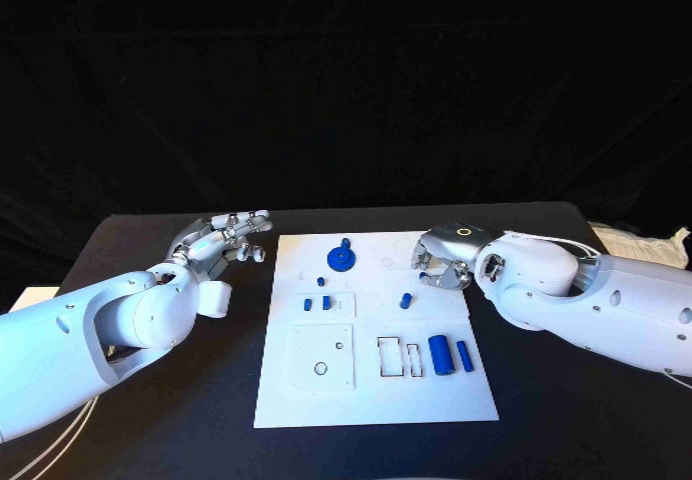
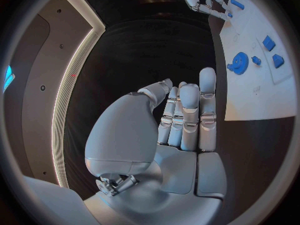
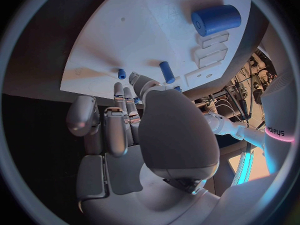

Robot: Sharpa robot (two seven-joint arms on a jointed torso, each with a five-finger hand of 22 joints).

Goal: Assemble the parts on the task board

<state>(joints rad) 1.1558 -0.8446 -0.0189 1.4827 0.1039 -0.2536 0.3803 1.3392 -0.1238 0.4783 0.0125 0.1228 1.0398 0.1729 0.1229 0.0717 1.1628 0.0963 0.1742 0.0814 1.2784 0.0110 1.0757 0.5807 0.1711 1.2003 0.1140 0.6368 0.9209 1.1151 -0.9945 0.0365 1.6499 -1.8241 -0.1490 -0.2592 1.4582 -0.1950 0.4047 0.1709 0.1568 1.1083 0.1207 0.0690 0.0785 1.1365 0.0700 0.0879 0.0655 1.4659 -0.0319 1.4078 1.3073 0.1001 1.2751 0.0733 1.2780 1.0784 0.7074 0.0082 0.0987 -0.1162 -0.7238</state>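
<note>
The left arm sits closest, its left hand hovering over the bare counter just off the board's left edge, fingers apart and grasping nothing. The right arm reaches in opposite; the right hand hangs over the board's upper right, fingers partly curled, nothing visibly between them, so it reads as released.

The board lies mid-counter, white, with the parts spread on it: a gear near the top, a thick cylinder and a thinner one at lower right beside rectangular slots, a short peg just below the right hand, and two small blocks left of centre.

The small blue piece by the fingertips looks like the nearest pick for the right hand. Done well, that means coming down straight over it, pinching across its short width, and lifting clear before turning it upright for its hole.
</note>
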